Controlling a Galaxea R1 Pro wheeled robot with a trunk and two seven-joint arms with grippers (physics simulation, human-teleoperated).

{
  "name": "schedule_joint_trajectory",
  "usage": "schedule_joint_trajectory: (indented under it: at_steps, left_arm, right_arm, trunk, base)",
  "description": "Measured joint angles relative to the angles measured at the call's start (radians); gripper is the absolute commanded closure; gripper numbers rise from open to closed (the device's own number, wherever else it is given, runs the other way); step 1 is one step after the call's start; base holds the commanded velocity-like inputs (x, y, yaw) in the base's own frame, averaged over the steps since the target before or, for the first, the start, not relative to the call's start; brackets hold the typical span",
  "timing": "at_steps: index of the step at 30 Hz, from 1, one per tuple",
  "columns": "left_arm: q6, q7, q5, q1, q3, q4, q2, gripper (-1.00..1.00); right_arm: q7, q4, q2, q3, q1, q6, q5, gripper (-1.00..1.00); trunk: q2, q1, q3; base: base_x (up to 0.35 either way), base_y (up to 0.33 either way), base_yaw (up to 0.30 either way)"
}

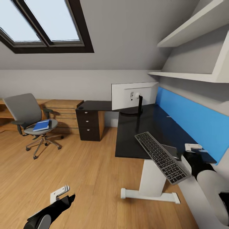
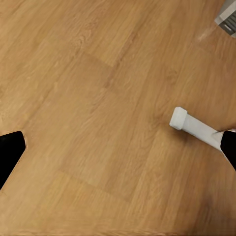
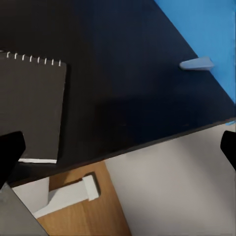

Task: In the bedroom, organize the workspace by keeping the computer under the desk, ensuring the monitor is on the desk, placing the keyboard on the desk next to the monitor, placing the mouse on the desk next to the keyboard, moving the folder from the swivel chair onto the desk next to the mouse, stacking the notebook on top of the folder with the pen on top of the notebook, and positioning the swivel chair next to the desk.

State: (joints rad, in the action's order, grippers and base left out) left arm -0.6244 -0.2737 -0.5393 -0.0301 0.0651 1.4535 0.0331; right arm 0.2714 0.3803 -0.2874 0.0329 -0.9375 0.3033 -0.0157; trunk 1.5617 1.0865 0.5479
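Observation:
The black desk point(image 1: 144, 127) with its blue back panel carries the monitor point(image 1: 135, 95) at its far corner. The keyboard point(image 1: 162, 157) lies slanted across the near edge, with one end past the edge and over the dark notebook point(image 3: 29, 108). My right gripper point(image 1: 190, 152) hovers open just beside that end. My left gripper point(image 2: 118, 147) hangs open low over the floor, empty. The blue folder point(image 1: 42, 125) rests on the swivel chair point(image 1: 25, 109) at the left. A pale ribbed corner point(image 2: 227, 17), perhaps the computer, shows past the desk foot point(image 2: 194, 125). Mouse and pen are out of view.
A black three-drawer cabinet point(image 1: 90, 124) stands under the desk's left wing, with a wooden drawer chest point(image 1: 63, 111) behind the chair. White wall shelves point(image 1: 190, 76) hang above the desk. Open wood floor point(image 1: 79, 165) lies between me and the chair. A small pale piece point(image 3: 196, 64) sits by the blue panel.

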Motion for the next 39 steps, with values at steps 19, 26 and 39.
schedule_joint_trajectory:
  at_steps: [19, 26, 39]
  left_arm:
    - [0.002, 0.001, 0.062, 0.0, -0.042, -0.056, -0.004, -1.0]
    - [0.003, 0.0, 0.062, 0.0, -0.049, -0.056, -0.004, -1.0]
    - [0.003, 0.001, 0.062, 0.0, -0.045, -0.056, -0.004, -1.0]
  right_arm:
    - [-0.006, 0.512, 0.006, 0.005, 0.14, 0.294, -0.179, -1.0]
    - [-0.004, 0.982, 0.077, 0.004, 0.342, 0.519, -0.332, -1.0]
    - [-0.005, 1.001, 0.143, 0.061, 0.366, 0.534, -0.342, -1.0]
  trunk:
    - [-0.035, -0.019, -0.016]
    - [-0.035, -0.019, -0.016]
    - [-0.035, -0.019, -0.016]
  base:
    - [0.0, 0.0, 0.0]
    - [0.0, 0.0, 0.0]
    - [-0.184, 0.156, -0.034]
